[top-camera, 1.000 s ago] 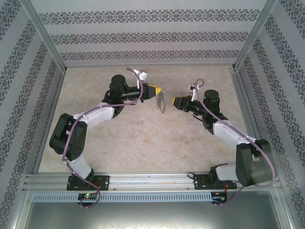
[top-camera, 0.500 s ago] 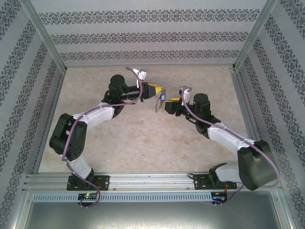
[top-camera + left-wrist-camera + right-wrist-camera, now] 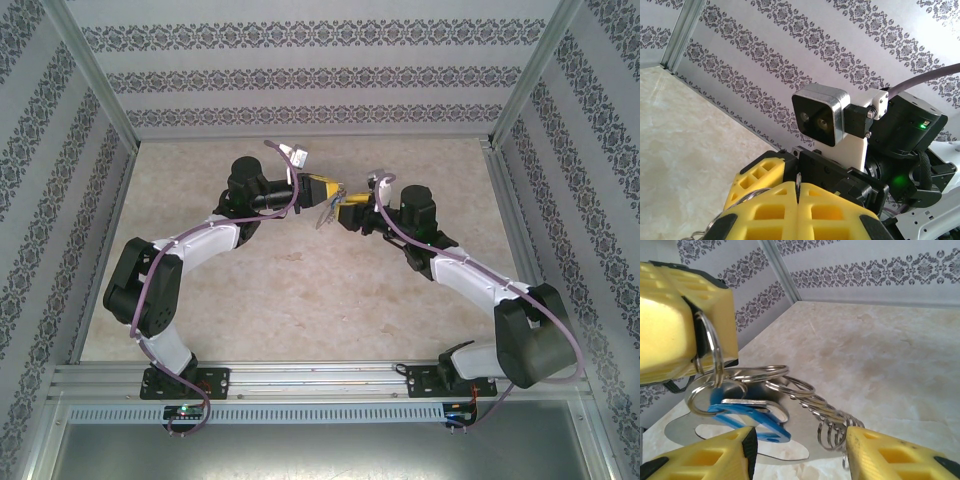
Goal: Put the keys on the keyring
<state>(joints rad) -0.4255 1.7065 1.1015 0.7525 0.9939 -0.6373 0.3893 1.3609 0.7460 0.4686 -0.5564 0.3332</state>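
Steadying matters most: we have the left gripper (image 3: 797, 200) clamped on the keyring (image 3: 715, 357) at the upper left of the right wrist view, with the keys (image 3: 752, 417), blue tag showing, just below. Our right gripper (image 3: 800, 440) stands with its fingers apart; we judge a slow, square approach best.

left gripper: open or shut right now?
Shut: the left gripper fingers meet along one seam; in the right wrist view they pinch the keyring.

We see beige marbled tabletop (image 3: 890, 355) under the right fingers (image 3: 895, 455) — damask-striped walls (image 3: 880, 270) and an aluminium post (image 3: 780, 270) beyond them.
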